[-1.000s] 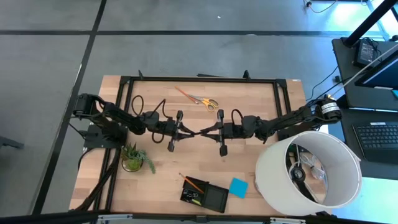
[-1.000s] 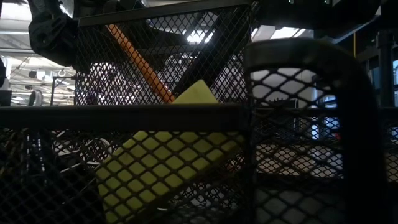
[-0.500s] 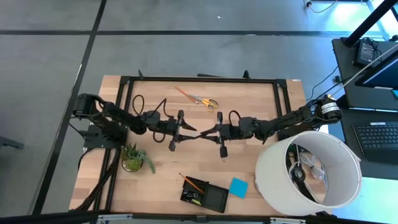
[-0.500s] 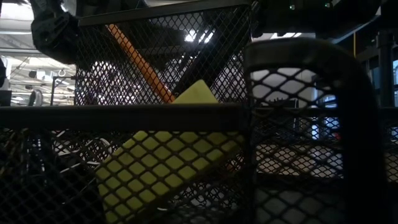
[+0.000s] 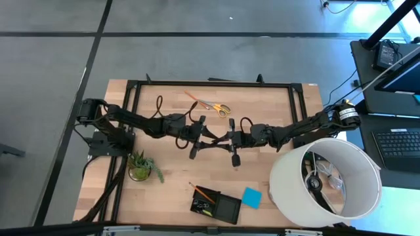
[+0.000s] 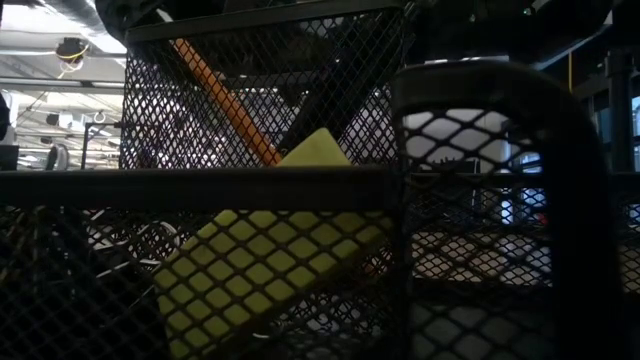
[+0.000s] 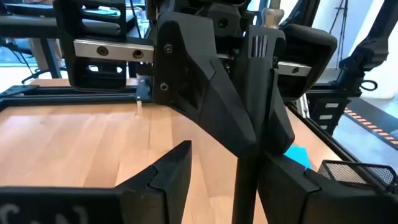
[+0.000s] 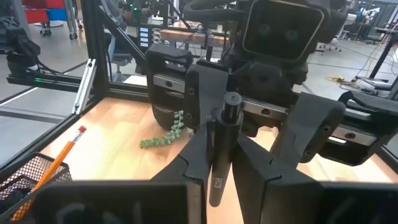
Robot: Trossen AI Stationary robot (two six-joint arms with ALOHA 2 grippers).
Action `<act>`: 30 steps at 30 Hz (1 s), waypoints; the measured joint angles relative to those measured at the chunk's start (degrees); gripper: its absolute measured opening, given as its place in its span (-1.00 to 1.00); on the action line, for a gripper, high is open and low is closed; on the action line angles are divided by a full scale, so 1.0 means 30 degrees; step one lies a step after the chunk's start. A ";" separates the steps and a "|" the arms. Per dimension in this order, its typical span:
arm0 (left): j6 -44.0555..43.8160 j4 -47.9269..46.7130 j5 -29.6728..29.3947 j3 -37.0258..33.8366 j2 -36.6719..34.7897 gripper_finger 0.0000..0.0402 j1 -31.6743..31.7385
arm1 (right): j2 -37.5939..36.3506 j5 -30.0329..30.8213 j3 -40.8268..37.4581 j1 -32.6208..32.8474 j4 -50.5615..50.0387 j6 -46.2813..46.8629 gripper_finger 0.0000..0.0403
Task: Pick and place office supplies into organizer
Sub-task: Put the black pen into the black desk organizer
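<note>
At the wooden desk's (image 5: 164, 190) centre, the right hand (image 5: 226, 139) clamps a thin black pen (image 8: 222, 149), meeting the left hand (image 5: 205, 135), fingers apart.

Robotics lab workstation.
We see a wooden table (image 5: 170, 177) inside a black metal frame (image 5: 210, 84), grey floor around it, and a desk with keyboard (image 5: 399, 145) beyond the right arm.

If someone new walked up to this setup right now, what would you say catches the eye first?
First, the two dark arms meeting nose to nose at mid-table: the right gripper is shut on a black pen, with the left gripper right up against it. Next, the big white lampshade at the table's near right corner. Then the black organizer at the near edge, with an orange pencil sticking out.
</note>
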 joint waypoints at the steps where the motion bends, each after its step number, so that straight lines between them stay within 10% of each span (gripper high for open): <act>1: 0.0001 -0.0079 0.0001 0.0041 0.0000 -0.23 0.0006 | -0.0007 -0.0007 0.0000 0.0000 -0.0028 0.0000 -0.75; 14: 0.0776 -0.0451 0.0141 0.0056 0.0007 -0.86 -0.0028 | -0.0022 0.0153 0.0000 -0.0007 -0.0479 0.0433 -0.69; 30: 0.1006 -0.1903 -0.0152 0.0101 0.0037 -0.87 -0.0503 | -0.0026 0.0037 0.0012 0.0034 -0.2511 0.0357 0.00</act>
